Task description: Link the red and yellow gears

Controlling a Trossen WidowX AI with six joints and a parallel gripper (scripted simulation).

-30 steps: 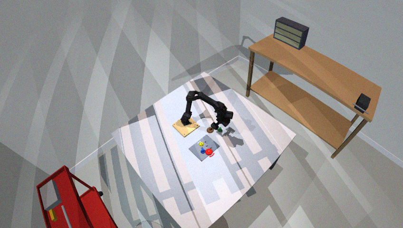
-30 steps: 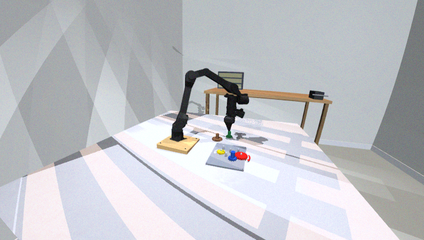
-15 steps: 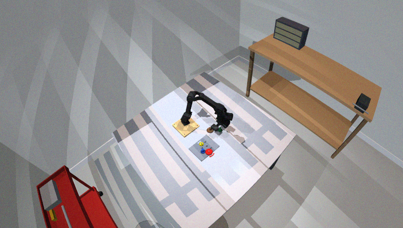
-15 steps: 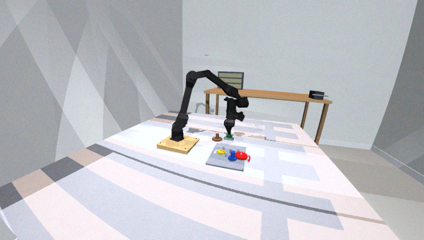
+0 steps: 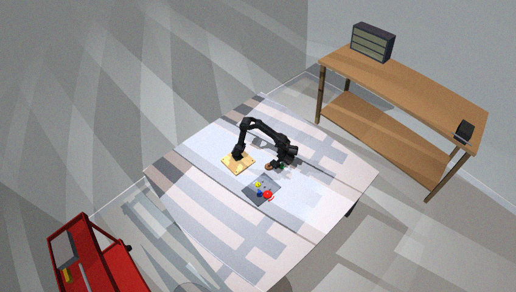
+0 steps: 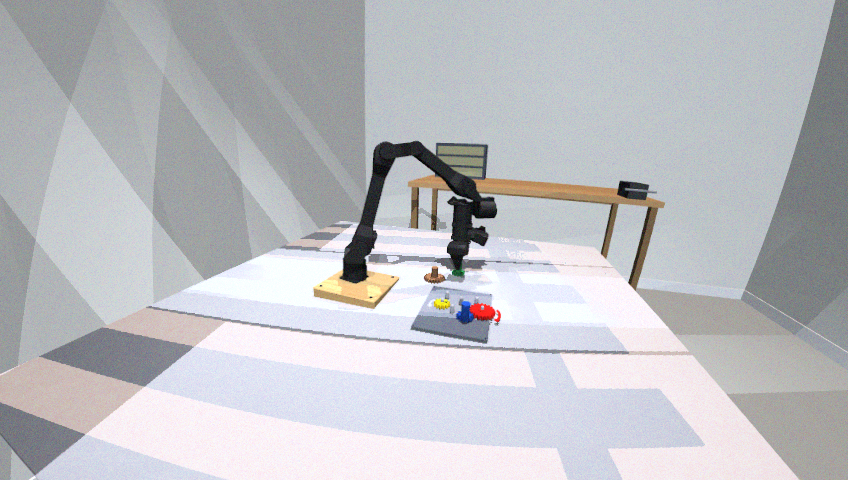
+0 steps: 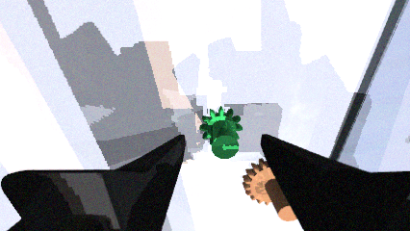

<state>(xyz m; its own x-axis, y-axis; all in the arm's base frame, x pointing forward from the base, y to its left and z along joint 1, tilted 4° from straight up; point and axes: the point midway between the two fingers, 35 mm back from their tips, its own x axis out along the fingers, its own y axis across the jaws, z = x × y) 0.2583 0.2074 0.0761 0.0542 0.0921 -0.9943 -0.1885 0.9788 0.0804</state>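
Green (image 5: 281, 165) (image 6: 458, 273) (image 7: 225, 144): centred at twelve o'clock between fingers, shaft upright
Gripper (image 5: 275, 165) (image 6: 457, 268) (image 7: 222, 140): opened fairly wide, nothing gripped

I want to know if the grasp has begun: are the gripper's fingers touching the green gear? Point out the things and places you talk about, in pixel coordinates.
Apart. The wrist view shows table on both sides of the green gear (image 5: 282, 165) (image 6: 458, 273) (image 7: 220, 126), between it and each fingertip (image 7: 183, 140).

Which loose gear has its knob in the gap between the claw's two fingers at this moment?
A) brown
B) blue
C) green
C: the wrist view shows the green gear's knob in the gap, with the claw's fingers apart on either side.
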